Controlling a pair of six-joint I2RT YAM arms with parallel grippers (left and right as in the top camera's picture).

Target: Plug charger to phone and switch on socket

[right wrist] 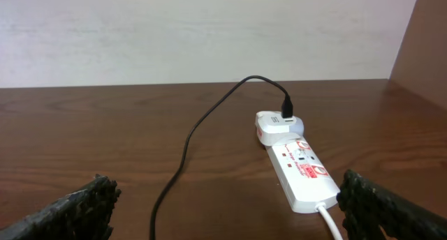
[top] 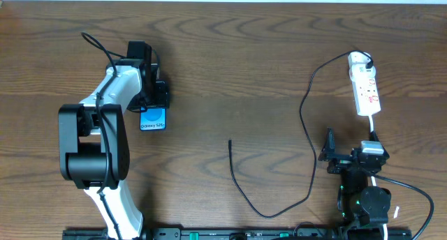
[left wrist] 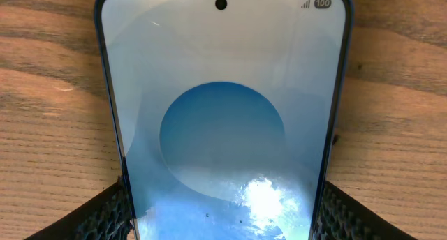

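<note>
Overhead: phone (top: 153, 120), charger (top: 241, 188) well apart

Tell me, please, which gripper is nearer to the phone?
Left. The left gripper straddles the phone, pressed against both its sides. The right gripper stands open far off on the other side, facing the socket.

phone (top: 153, 120) screen "Galaxy S25", top corner "100"
</note>
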